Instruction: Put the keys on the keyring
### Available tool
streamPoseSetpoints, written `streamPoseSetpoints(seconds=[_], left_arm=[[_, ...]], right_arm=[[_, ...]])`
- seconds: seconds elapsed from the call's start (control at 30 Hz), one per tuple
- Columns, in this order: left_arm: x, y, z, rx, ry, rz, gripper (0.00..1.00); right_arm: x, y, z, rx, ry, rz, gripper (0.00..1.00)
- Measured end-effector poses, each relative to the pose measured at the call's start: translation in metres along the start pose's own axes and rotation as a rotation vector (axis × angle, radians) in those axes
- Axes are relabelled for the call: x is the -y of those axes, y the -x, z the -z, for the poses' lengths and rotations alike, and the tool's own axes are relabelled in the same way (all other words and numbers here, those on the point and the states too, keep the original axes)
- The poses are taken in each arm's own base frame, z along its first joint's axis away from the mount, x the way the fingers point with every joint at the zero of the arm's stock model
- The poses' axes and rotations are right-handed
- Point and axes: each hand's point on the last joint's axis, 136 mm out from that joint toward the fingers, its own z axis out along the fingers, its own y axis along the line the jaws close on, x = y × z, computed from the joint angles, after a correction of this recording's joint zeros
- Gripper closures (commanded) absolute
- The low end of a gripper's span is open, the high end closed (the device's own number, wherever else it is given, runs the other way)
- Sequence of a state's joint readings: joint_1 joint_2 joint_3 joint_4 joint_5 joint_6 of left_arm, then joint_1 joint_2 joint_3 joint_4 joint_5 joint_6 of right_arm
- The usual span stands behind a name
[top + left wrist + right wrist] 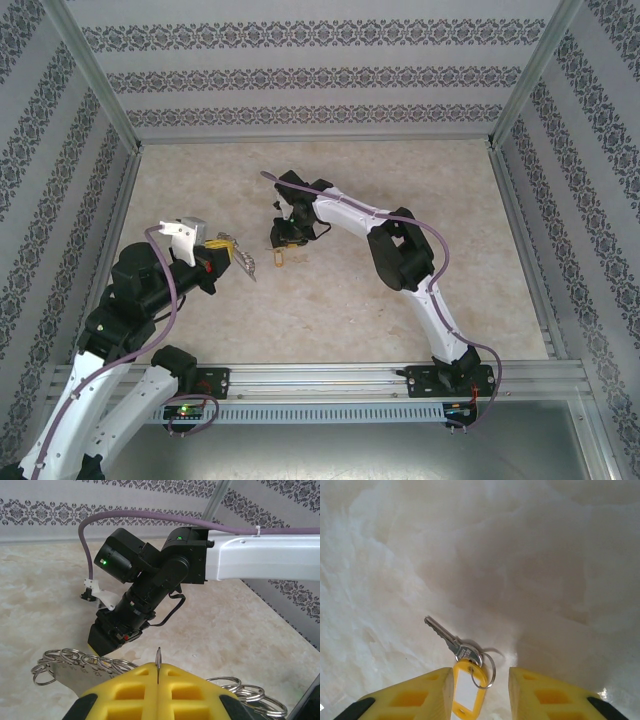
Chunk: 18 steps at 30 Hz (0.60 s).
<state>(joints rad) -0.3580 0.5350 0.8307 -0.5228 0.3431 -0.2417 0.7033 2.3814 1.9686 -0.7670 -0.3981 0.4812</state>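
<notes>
Left wrist view shows the left gripper [158, 674] pressed shut on the thin keyring [158, 656], with its empty rings just beyond its fingers, left of the table's [330, 330] middle. Near the middle, the right gripper [480, 695] stands partly open astride a yellow tag [466, 687] joined to a lone key [441, 632], without gripping it.

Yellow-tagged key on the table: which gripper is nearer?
Right. The right gripper hangs over the key, jaws open; the left gripper is apart, leftward, shut on the keyring.
</notes>
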Motion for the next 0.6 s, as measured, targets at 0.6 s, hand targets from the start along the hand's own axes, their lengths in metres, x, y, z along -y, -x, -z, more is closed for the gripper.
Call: streamPoseSetpoints(seconds=[0.6], left_arm=[[0.0003,-0.0019,-0.0024,0.000,-0.008,-0.001,1.00]], right_arm=[[0.0027,-0.0028,-0.0072,-0.018,0.003,-0.029,0.73]])
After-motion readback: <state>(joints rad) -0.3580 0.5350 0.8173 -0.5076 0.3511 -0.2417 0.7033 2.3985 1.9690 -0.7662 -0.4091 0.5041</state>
